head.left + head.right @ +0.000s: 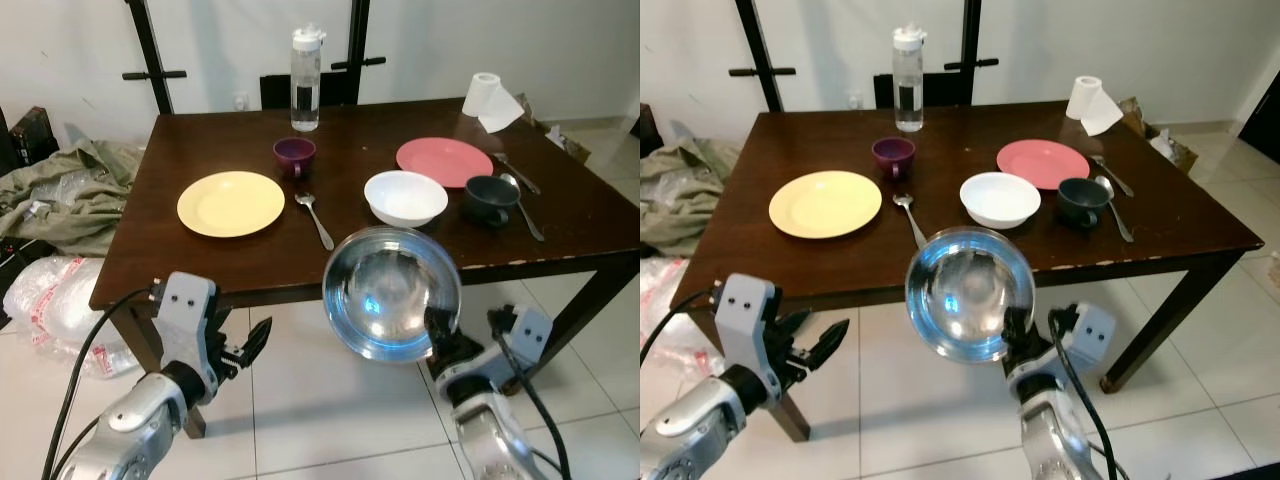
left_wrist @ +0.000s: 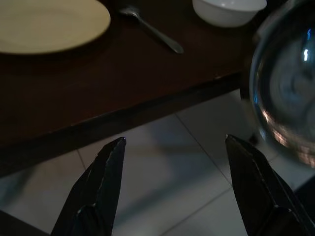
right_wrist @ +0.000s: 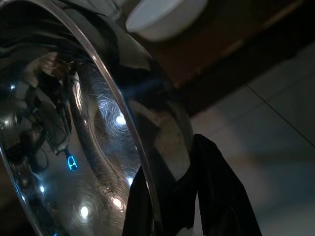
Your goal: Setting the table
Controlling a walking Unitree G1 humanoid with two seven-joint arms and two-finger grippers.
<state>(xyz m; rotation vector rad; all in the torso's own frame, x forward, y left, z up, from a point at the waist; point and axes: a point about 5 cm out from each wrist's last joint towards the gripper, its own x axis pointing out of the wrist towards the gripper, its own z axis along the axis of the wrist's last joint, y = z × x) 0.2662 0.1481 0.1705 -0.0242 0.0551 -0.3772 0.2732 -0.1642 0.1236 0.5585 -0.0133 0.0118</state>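
Note:
My right gripper [image 1: 437,332] is shut on the lower rim of a shiny steel bowl [image 1: 392,293], holding it tilted up in front of the table's near edge. On the dark wooden table [image 1: 250,255] lie a yellow plate [image 1: 231,203], a purple cup [image 1: 294,155], a spoon [image 1: 315,219], a white bowl [image 1: 405,197], a pink plate [image 1: 444,161], a dark mug [image 1: 490,200] and two more spoons [image 1: 522,205]. My left gripper [image 1: 250,345] is open and empty, low in front of the table's left part. In the right wrist view the steel bowl [image 3: 74,123] sits clamped between black fingers [image 3: 216,191].
A water bottle [image 1: 305,78] and a paper roll [image 1: 491,101] stand at the table's far side, with a chair [image 1: 300,88] behind. Clothes [image 1: 60,185] and plastic bags [image 1: 55,300] lie on the tiled floor at the left. A table leg [image 1: 585,300] is at the right.

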